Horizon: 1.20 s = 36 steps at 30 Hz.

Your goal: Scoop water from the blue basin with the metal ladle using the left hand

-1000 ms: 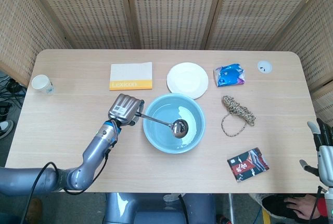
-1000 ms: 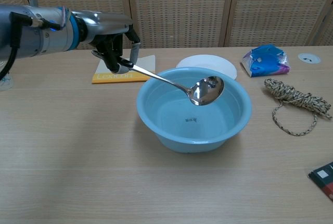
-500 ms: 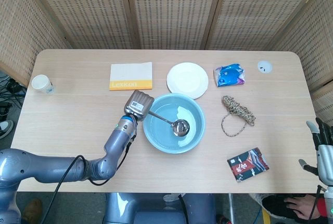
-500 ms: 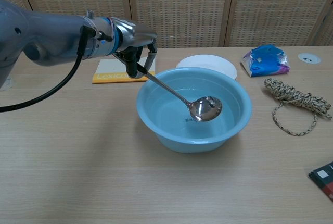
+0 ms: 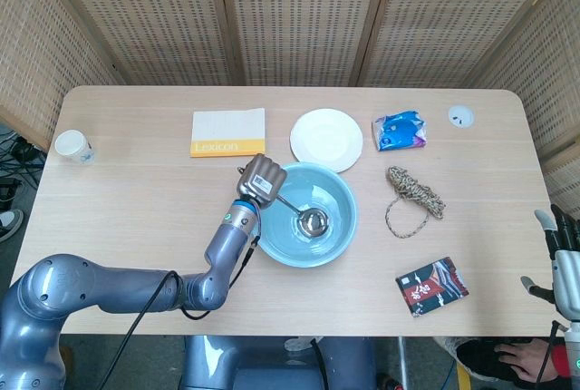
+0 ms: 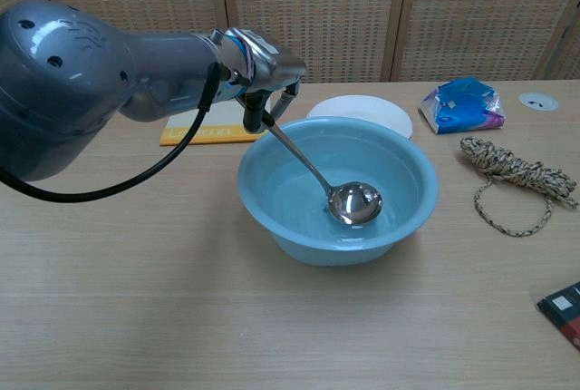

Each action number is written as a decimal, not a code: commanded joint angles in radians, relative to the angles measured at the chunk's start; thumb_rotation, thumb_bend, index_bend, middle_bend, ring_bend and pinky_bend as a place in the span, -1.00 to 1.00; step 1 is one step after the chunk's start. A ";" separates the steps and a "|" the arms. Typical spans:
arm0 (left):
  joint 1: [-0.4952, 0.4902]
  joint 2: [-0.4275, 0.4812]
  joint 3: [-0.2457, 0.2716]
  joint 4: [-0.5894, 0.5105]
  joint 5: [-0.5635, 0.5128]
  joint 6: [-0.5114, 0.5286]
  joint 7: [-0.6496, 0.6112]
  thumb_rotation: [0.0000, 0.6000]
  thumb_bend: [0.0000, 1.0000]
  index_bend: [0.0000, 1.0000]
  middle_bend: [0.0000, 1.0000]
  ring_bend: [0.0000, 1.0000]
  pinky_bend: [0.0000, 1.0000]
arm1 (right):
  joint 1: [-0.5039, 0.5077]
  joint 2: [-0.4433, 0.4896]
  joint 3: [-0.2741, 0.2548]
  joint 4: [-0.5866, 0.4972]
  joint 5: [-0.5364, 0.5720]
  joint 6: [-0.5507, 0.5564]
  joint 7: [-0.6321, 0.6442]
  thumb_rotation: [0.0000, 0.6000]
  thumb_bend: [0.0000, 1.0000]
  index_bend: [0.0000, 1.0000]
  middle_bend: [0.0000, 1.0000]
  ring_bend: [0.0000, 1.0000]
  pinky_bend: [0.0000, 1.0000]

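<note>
I see the table [image 5: 136,218] spread wide under both cameras, and my left arm [image 6: 82,82] fills the near left of the chest view, reaching toward the middle. The blue basin [image 5: 349,227] sits at the centre of the table with water in it, just near of the white plate [image 5: 326,139]. My left hand [image 5: 261,179] is over the basin's left rim, fingers wrapped around the handle of the metal ladle [image 6: 353,204], which slopes down to the right so its bowl rests low in the basin, in the water near the bottom. To the far left of the basin lies a white and yellow booklet [image 5: 228,131]. On the right side are a coiled rope [image 5: 413,195], a blue packet [image 5: 400,131] further off, and a dark packet [image 5: 432,286] nearer to me. A paper cup [image 5: 72,146] stands at the far left edge. My right hand [image 5: 564,258] shows at the near right edge off the table, fingers apart and holding nothing.
</note>
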 commanded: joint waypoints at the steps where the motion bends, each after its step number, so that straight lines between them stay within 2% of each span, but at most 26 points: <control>1: -0.014 -0.018 0.009 0.020 -0.008 0.003 0.016 1.00 0.40 0.97 0.88 1.00 1.00 | 0.002 0.000 0.000 0.001 0.002 -0.003 0.002 1.00 -1.00 -1.00 -1.00 -1.00 -1.00; 4: -0.028 -0.037 0.022 0.045 -0.014 0.002 0.040 1.00 0.40 0.97 0.88 1.00 1.00 | 0.003 0.000 0.001 0.003 0.006 -0.007 0.004 1.00 -1.00 -1.00 -1.00 -1.00 -1.00; 18: -0.049 -0.086 0.019 0.103 -0.042 -0.008 0.063 1.00 0.41 0.99 0.88 1.00 1.00 | 0.004 0.006 0.005 0.008 0.017 -0.013 0.022 1.00 -1.00 -1.00 -1.00 -1.00 -1.00; 32: -0.030 -0.021 -0.039 0.026 -0.139 -0.016 0.015 1.00 0.41 0.99 0.88 1.00 1.00 | 0.007 0.002 0.004 0.010 0.024 -0.019 0.017 1.00 -1.00 -1.00 -1.00 -1.00 -1.00; 36: -0.030 0.008 -0.069 -0.012 -0.204 0.002 0.005 1.00 0.41 0.99 0.88 1.00 1.00 | 0.010 0.001 0.001 0.009 0.024 -0.028 0.014 1.00 -1.00 -1.00 -1.00 -1.00 -1.00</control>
